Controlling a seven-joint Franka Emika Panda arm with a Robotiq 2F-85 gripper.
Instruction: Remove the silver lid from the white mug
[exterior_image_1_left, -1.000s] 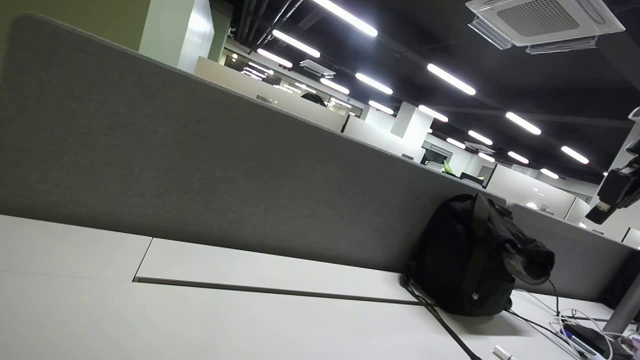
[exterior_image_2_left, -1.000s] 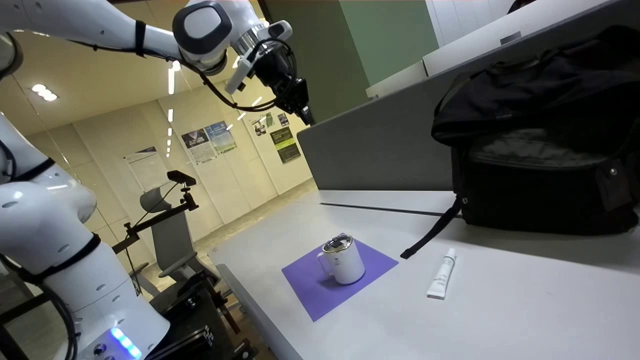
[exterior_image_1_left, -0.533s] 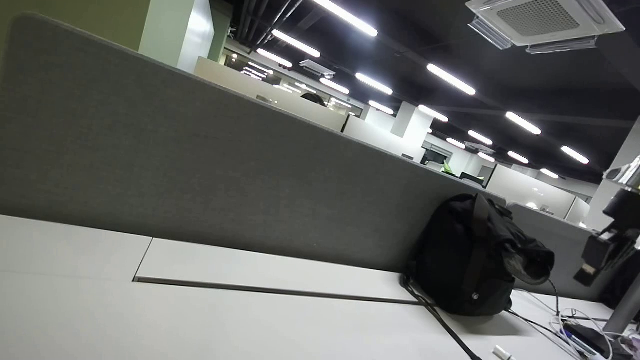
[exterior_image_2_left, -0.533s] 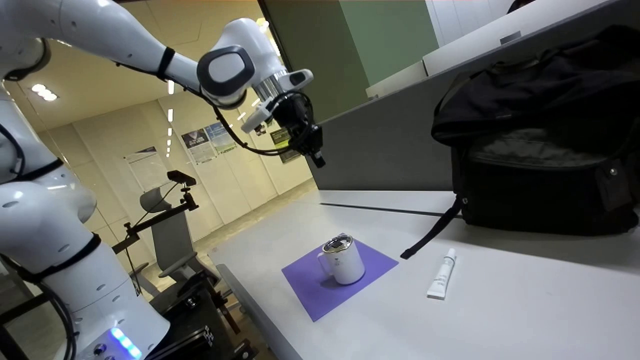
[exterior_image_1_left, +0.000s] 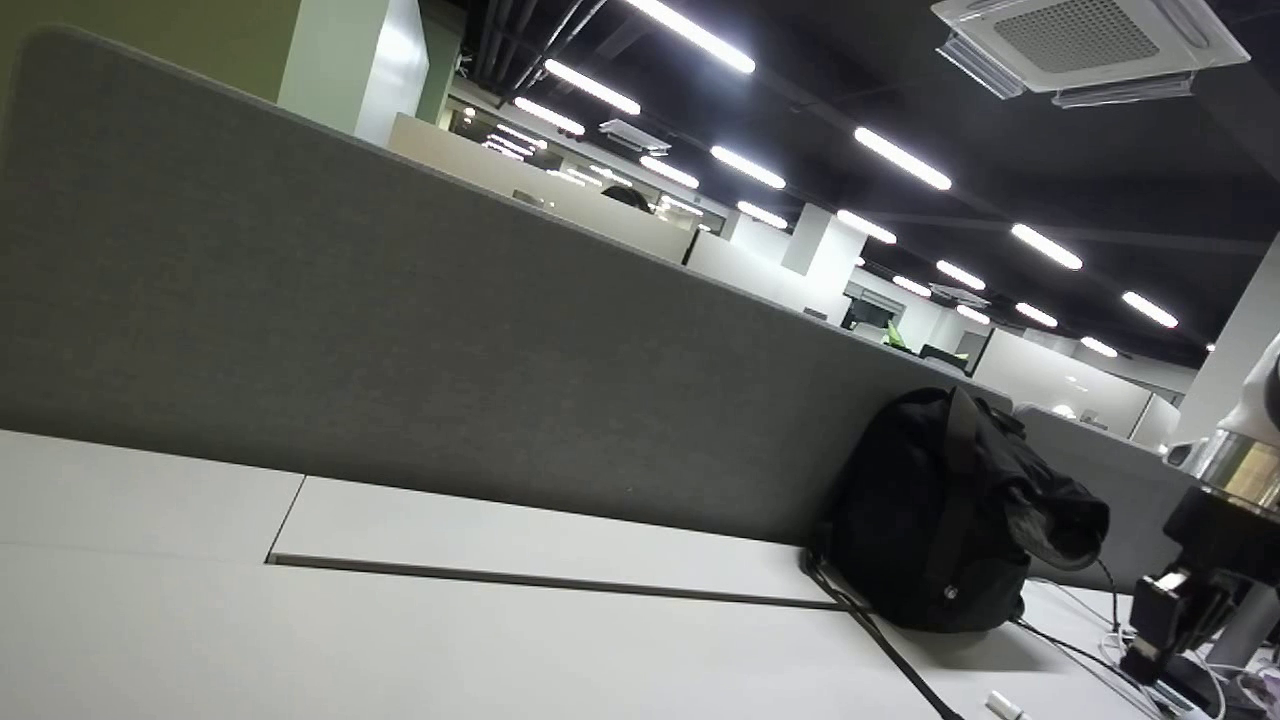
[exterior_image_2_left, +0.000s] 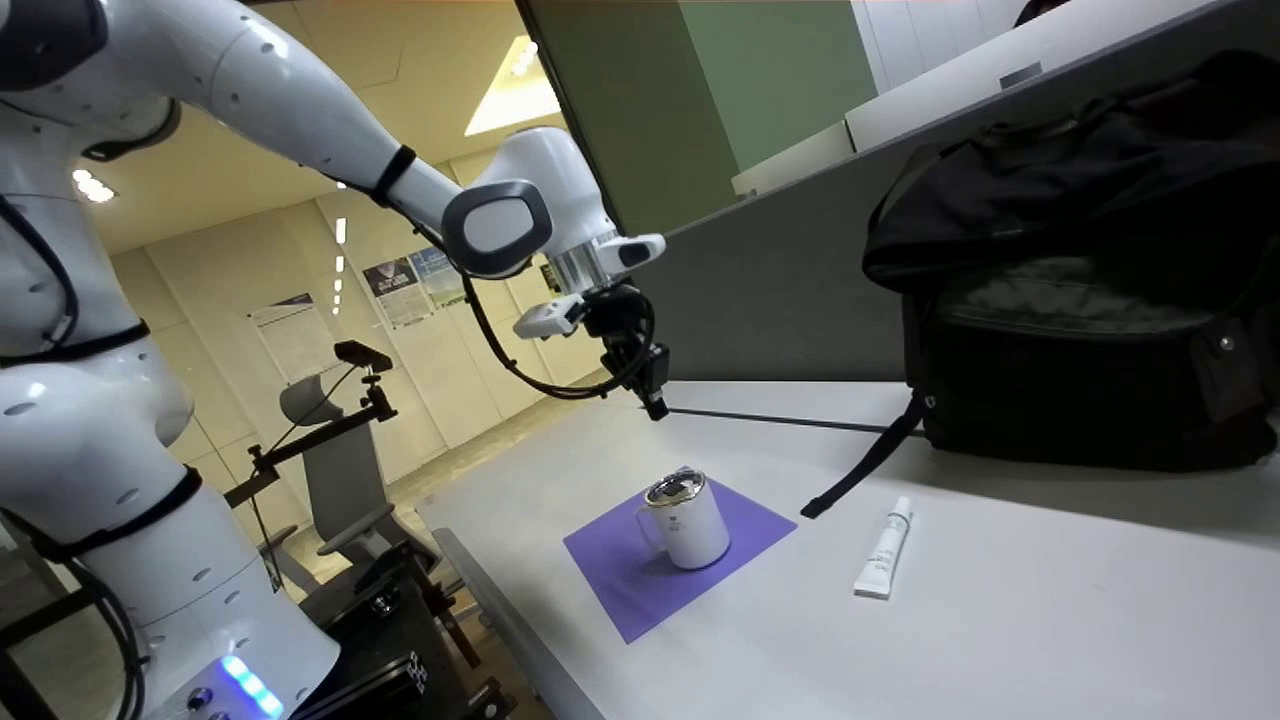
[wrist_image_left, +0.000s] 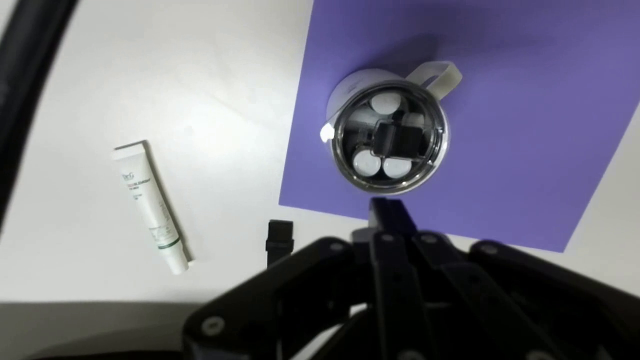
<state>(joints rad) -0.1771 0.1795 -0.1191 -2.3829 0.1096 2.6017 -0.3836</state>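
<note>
Plainly, the jaws are clenched; below and apart, the silver lid (exterior_image_2_left: 676, 487) caps the white mug (exterior_image_2_left: 695, 532).

White tabletop (exterior_image_2_left: 1020, 650), dark slot (exterior_image_1_left: 550, 582) along it. Wrist view: purple sheet (wrist_image_left: 510, 145) flat, ahead of the fingers (wrist_image_left: 384, 215); white tube (wrist_image_left: 153, 207) well to their left, strap (wrist_image_left: 280, 244) nearer, same side. In an exterior view, black bag (exterior_image_2_left: 1080, 280) sits right of the fingers, strap trailing.
</note>
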